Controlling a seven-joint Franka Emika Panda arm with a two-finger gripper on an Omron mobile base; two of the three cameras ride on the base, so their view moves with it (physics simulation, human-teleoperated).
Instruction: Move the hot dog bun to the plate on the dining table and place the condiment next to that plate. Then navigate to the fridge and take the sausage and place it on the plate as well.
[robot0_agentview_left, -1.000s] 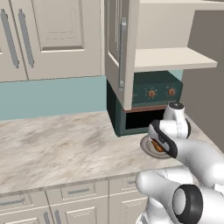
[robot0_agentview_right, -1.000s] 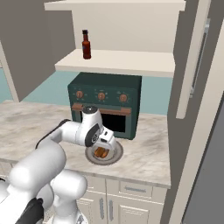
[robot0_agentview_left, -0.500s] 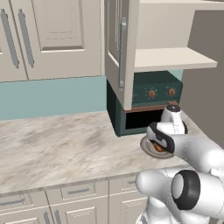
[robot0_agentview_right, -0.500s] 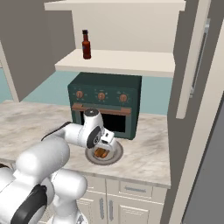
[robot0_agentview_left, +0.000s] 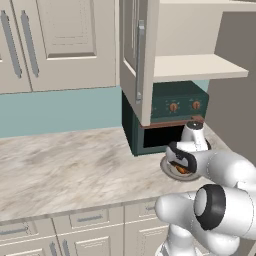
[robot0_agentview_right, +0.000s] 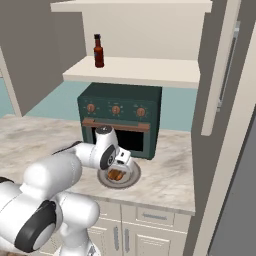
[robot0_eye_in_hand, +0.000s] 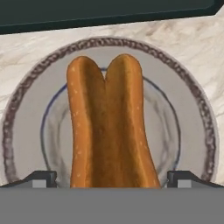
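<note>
Gripper wide open astride bun on plate

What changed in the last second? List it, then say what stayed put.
The arm folded lower, bringing the gripper down closer over the hot dog bun. Nothing was grasped; the jaws stayed open either side of it. Bun, plate, toaster oven and sauce bottle did not move.
</note>
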